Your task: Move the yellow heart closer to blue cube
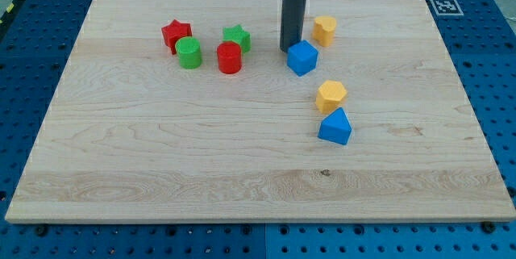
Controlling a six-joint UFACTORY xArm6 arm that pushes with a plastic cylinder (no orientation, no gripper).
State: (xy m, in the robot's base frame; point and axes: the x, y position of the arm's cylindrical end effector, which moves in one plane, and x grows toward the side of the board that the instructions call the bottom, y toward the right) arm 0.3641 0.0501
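Note:
The blue cube (302,57) sits upper middle on the wooden board (161,154). My tip (290,48) stands right at its upper left side, touching or almost touching it. A yellow block (325,30) lies just up and right of the cube, a small gap away; it looks like the heart. A second yellow block (331,96), more angular, lies below and to the right of the cube. I cannot tell the two yellow shapes apart with certainty.
A blue triangular block (335,127) touches the lower yellow block from below. Left of my tip are a green star (237,38), a red cylinder (229,57), a green cylinder (189,52) and a red star (176,33).

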